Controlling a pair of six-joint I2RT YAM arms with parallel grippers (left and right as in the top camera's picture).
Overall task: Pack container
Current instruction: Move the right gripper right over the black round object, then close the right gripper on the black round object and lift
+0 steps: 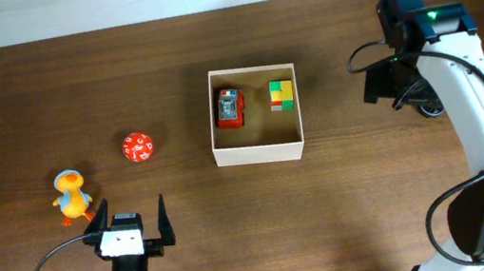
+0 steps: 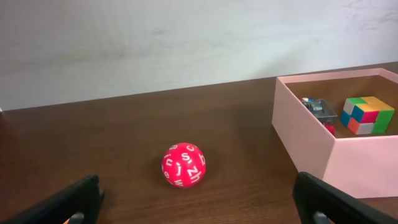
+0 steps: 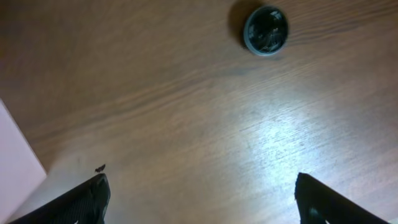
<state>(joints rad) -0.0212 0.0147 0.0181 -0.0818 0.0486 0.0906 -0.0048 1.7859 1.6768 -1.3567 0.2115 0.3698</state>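
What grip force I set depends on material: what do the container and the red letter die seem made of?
Container: probably thin cardboard; matte pale walls, tan inside. Red letter die: likely hard plastic; smooth, slightly glossy facets with white letters.

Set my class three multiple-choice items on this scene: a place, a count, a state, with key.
1. Where is the red lettered ball? A in the container; B on the table, left of the container; C in a gripper.
2. How many toys lie in the container? A one; B four; C two.
3. How is the left gripper? A open, empty; B shut on the ball; C shut on the container.
Key: 1 B, it lies on bare table apart from the container; 2 C, a red car and a colour cube; 3 A, its fingers stand apart with nothing between.
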